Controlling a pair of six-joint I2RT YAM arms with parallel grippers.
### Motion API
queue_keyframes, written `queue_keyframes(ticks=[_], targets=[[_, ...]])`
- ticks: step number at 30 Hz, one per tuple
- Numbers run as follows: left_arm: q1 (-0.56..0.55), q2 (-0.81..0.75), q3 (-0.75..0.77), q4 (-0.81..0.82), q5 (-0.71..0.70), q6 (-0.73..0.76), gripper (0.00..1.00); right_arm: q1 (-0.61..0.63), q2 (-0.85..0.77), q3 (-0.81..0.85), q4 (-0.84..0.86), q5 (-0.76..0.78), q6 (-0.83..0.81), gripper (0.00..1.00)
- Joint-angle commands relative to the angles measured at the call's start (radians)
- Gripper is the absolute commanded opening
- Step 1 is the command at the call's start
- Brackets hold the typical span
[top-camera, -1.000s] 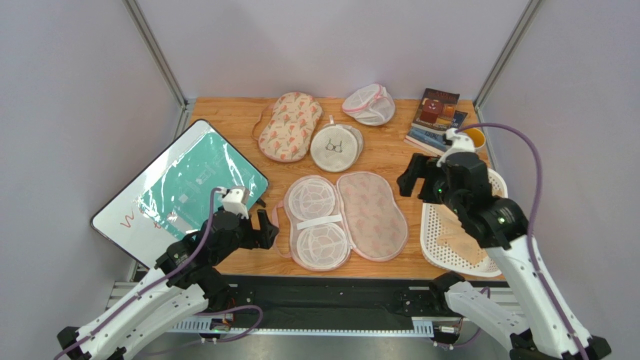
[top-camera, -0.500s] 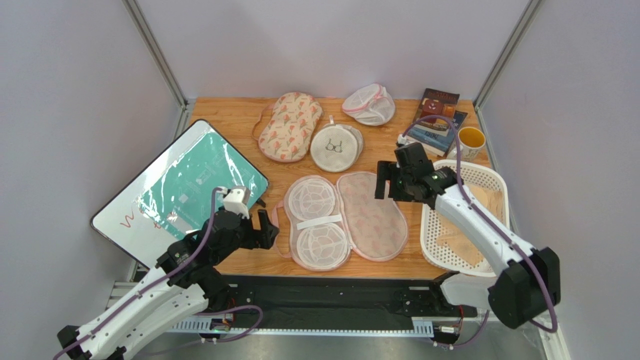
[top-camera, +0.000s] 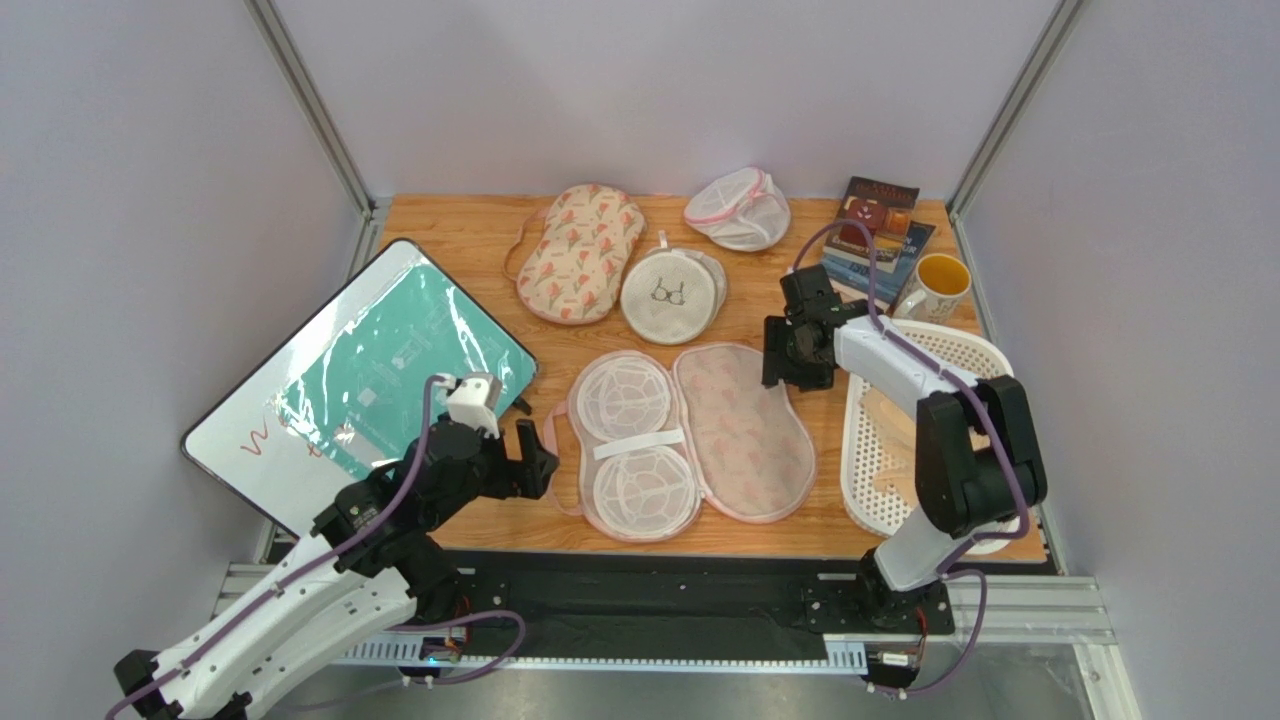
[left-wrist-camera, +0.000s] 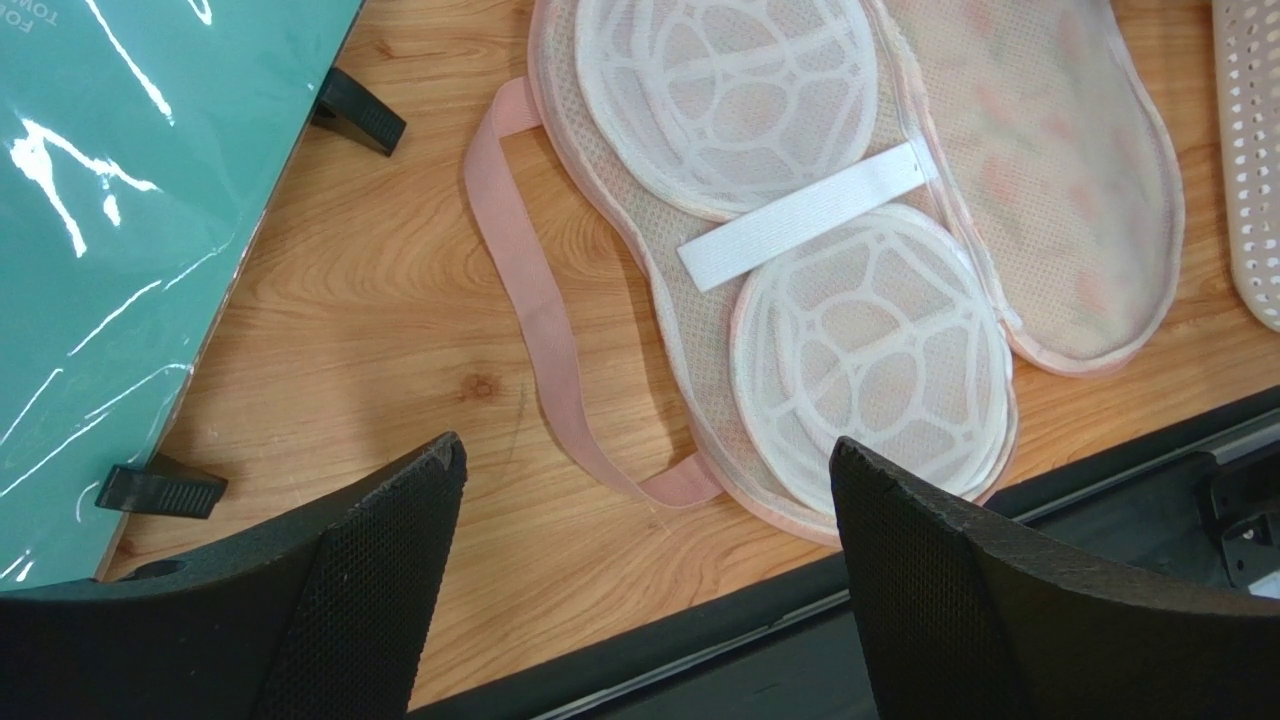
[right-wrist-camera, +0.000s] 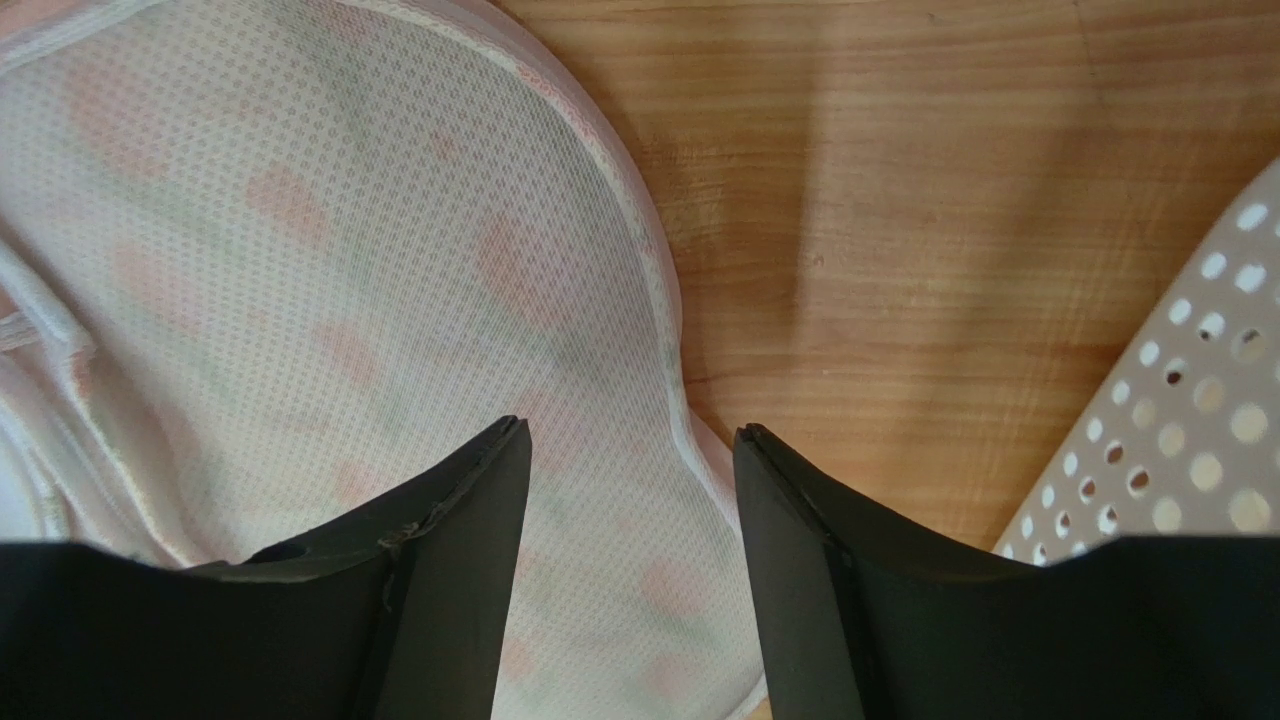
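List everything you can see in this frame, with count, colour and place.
open wash bag: one, white mesh half and pink patterned half, pink strap, table centre
patterned pouch: one, cream with pink print, back centre
round pouch: one, cream, beside the patterned pouch
small mesh bag: one, white with pink trim, back
books: small stack, dark covers, back right
mug: one, yellow, back right
basket: one, white, perforated, right edge
board: one, teal with white border, left
table: one, wood
left tool: open, black, near the strap
right tool: open, black, over the bag's patterned half
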Motion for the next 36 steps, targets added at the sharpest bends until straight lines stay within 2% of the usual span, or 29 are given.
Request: queue_keyframes(ticks=[1, 12, 15, 16, 18, 21, 22, 31, 36], targets=[[-0.005, -0.003, -0.009, 0.023, -0.006, 0.016, 0.96, -0.015, 0.08, 0.05, 0.059, -0.023, -0.053, 0.55], [-0.007, 0.003, -0.007, 0.023, -0.011, 0.018, 0.96, -0.083, 0.141, 0.042, 0.091, -0.071, -0.082, 0.49], [-0.008, 0.006, -0.007, 0.022, -0.009, 0.018, 0.96, -0.081, 0.155, 0.044, 0.091, -0.104, -0.099, 0.38], [-0.008, 0.003, -0.007, 0.023, -0.009, 0.018, 0.96, -0.083, 0.164, 0.047, 0.088, -0.122, -0.108, 0.3], [-0.008, 0.003, -0.007, 0.022, -0.009, 0.016, 0.96, -0.083, 0.172, 0.05, 0.082, -0.136, -0.116, 0.26], [-0.008, 0.001, -0.007, 0.022, -0.009, 0.016, 0.96, -0.081, 0.179, 0.054, 0.074, -0.159, -0.127, 0.1], [-0.008, 0.001, -0.006, 0.022, -0.009, 0.016, 0.96, -0.081, 0.173, 0.06, 0.067, -0.164, -0.128, 0.0], [-0.01, 0.001, -0.006, 0.022, -0.009, 0.015, 0.96, -0.074, -0.023, 0.139, -0.088, -0.18, -0.11, 0.0], [-0.01, 0.001, -0.004, 0.022, 0.0, 0.015, 0.96, -0.019, -0.103, 0.247, -0.2, -0.136, -0.095, 0.0]])
